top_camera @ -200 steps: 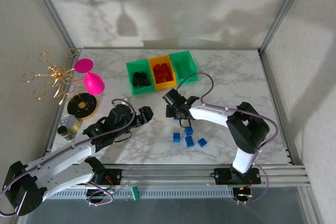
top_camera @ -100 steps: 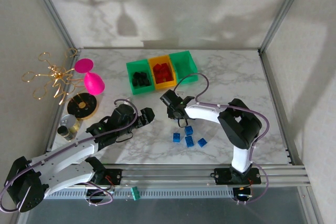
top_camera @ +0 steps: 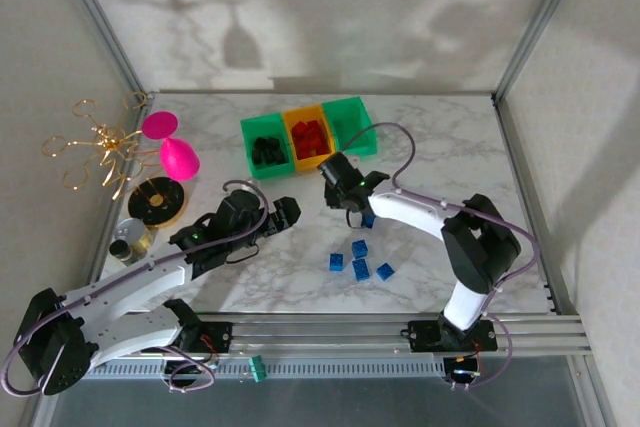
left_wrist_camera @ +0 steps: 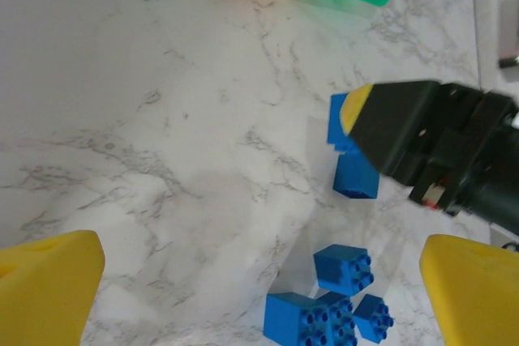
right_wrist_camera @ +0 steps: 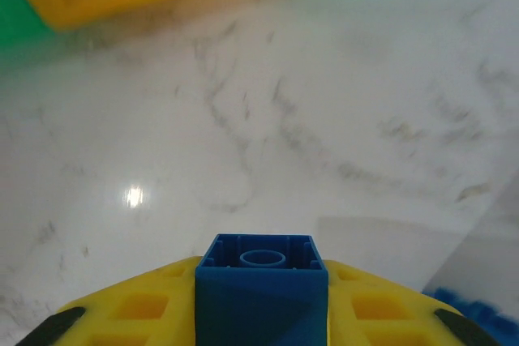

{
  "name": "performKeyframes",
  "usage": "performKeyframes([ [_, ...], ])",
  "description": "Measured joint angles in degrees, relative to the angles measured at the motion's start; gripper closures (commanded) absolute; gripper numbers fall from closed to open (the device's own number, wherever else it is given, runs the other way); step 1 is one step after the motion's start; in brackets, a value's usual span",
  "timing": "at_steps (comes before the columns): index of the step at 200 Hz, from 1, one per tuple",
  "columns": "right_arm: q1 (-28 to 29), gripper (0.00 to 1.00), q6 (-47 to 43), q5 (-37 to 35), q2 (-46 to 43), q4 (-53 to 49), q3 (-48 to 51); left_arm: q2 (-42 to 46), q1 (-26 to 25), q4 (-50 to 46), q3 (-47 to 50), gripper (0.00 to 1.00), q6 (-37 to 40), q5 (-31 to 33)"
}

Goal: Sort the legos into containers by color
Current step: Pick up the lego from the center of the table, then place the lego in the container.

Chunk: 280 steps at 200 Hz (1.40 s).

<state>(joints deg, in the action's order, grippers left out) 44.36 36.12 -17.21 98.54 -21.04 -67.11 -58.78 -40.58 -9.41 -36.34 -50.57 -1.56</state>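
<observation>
My right gripper is shut on a blue lego, held above the marble just in front of the containers. From the left wrist view the lego sits against a yellow fingertip, with another blue lego right below it. Several loose blue legos lie near the table's front. The left green bin holds black legos, the orange bin red ones, and the right green bin looks empty. My left gripper is open, left of the blue legos.
A pink goblet toy, a gold wire stand, a black-and-gold disc and a small jar crowd the left edge. Metal frame posts stand at the back corners, and a rail runs along the front.
The right gripper closed on a blue lego and carried it up and back toward the bins. The left gripper crept slightly right and stayed open.
</observation>
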Motion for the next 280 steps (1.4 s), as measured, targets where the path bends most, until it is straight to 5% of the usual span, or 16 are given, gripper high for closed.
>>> performKeyframes([
  [62,-11.2,0.77,-9.2,-0.5,1.8,3.6,-9.6,-6.0,0.0,3.7,-4.0,0.00,0.2,1.6],
  [121,-15.8,0.76,-17.9,0.9,18.2,7.4,-25.8,-13.4,0.0,7.5,-9.7,0.00,1.1,3.1],
  [175,-17.9,0.61,-23.1,1.2,28.9,7.5,-36.3,-17.5,0.3,9.6,-12.4,0.00,2.0,3.4],
  [235,-18.2,0.48,-25.5,1.8,28.3,7.8,-36.0,-18.6,0.3,10.4,-13.3,0.00,2.6,3.5],
  [280,-18.2,0.41,-22.6,3.5,16.7,6.5,-27.7,-18.2,0.2,10.3,-13.9,0.00,3.0,2.8],
])
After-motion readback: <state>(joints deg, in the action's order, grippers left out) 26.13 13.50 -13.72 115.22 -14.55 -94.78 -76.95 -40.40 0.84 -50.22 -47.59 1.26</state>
